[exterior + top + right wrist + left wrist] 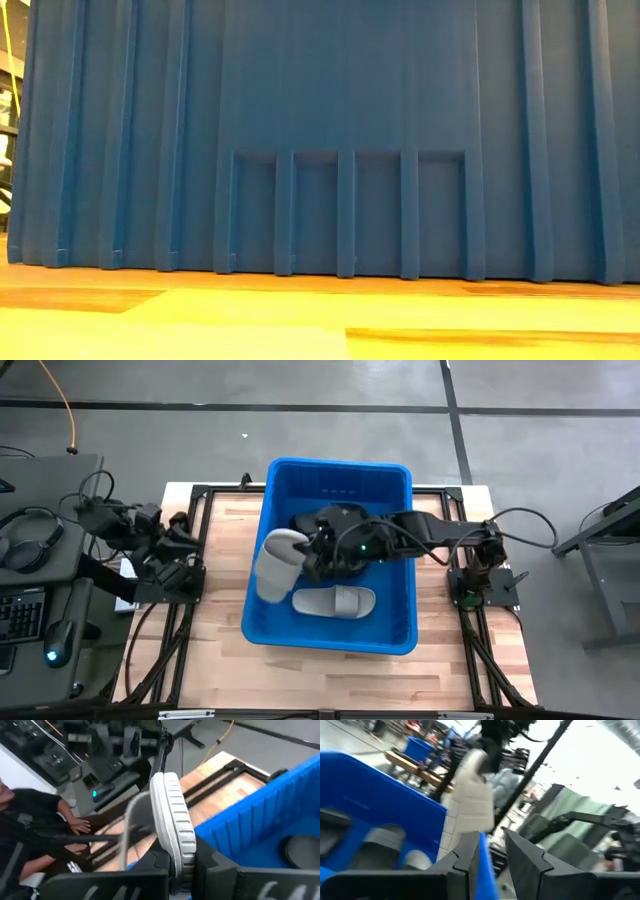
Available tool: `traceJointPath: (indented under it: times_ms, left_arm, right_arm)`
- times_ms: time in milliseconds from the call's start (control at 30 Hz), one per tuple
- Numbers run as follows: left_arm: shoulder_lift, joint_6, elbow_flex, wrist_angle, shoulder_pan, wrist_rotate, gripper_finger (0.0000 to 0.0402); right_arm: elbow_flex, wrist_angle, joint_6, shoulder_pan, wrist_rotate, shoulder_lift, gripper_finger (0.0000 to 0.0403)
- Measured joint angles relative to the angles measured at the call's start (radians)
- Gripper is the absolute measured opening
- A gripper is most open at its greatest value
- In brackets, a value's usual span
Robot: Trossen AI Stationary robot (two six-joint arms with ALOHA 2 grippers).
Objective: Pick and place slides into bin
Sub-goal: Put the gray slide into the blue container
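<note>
The bright-blue bin (pixel 400 480) stands in the middle of the wooden table; its ribbed wall (pixel 320 130) fills the low view. My right gripper (pixel 312 552) reaches in from the table's right and is shut on a light grey slide (pixel 274 565) held over the bin's left rim. A second light grey slide (pixel 335 601) lies flat on the bin's floor, and a black slide (pixel 305 520) lies at the far side under the arm. My left gripper (pixel 491 845) is open and empty beside the bin's left wall, at the table's left edge (pixel 190 550). My right gripper pinches the grey slide between its two fingers (pixel 162 862) at one end of the ribbed sole (pixel 176 837). The fingers come from the table's right, roughly level. The slide stands on edge, lifted clear above the bin's left rim; it also shows in the left wrist view (pixel 470 802).
A desk to the left of the table holds headphones (pixel 25 540), a keyboard (pixel 15 615) and a mouse (pixel 58 635). A person's hand (pixel 80 826) shows beyond the table's left side. Bare wood (pixel 330 675) lies in front of the bin.
</note>
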Motion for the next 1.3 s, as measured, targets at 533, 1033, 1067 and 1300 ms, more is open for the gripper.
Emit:
traceJointPath:
  times_ms: [533,1033,1067,1300]
  left_arm:
    - [-0.033,0.213,-0.001,-0.038,-0.001,-0.321,0.0085]
    - [-0.035,0.286,0.016,-0.035,-0.001,-0.188,0.0085]
    - [-0.035,0.290,0.018,-0.035,-0.001,-0.188,0.0085]
    - [-0.035,0.291,0.047,-0.038,-0.001,-0.164,0.0085]
  right_arm:
    - [-0.002,-0.322,0.688,0.105,0.558,0.053,0.0005]
    - [-0.001,-0.557,1.404,0.217,0.630,0.173,0.0005]
    - [-0.002,-0.585,1.430,0.217,0.601,0.182,0.0005]
    - [-0.004,-0.705,1.578,0.222,0.418,0.228,0.0005]
